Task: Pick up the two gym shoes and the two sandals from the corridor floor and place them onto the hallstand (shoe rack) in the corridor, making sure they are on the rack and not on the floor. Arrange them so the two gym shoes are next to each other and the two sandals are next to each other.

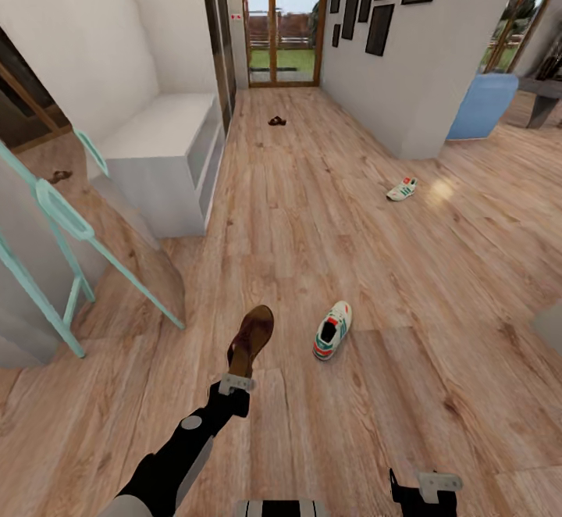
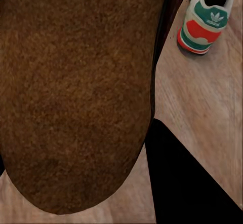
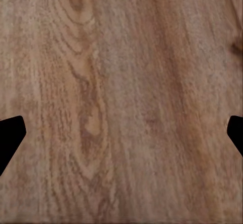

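My left gripper [image 1: 236, 382] is shut on the heel end of a dark brown sandal [image 1: 254, 336], whose toe points away from me over the corridor floor [image 1: 328, 236]. Its brown sole [image 2: 76, 92] looms large in the left wrist view beside one black finger [image 2: 185, 183]. One gym shoe [image 1: 333, 329] [image 2: 205, 24], white with green and red-orange, lies just right of the held sandal. The other gym shoe [image 1: 402, 188] lies further off near the wall corner. The second sandal [image 1: 276, 120] sits far down the corridor. The hallstand [image 1: 168, 150] stands at the left wall. My right gripper [image 1: 425, 490] [image 3: 121, 138] hangs open over bare planks.
A teal-framed stand [image 1: 70, 228] leans at the left, close to the hallstand's near end. A white wall corner [image 1: 425, 111] juts in at the right, with a blue object [image 1: 484, 107] behind it. A glass door [image 1: 282, 25] closes the corridor's far end.
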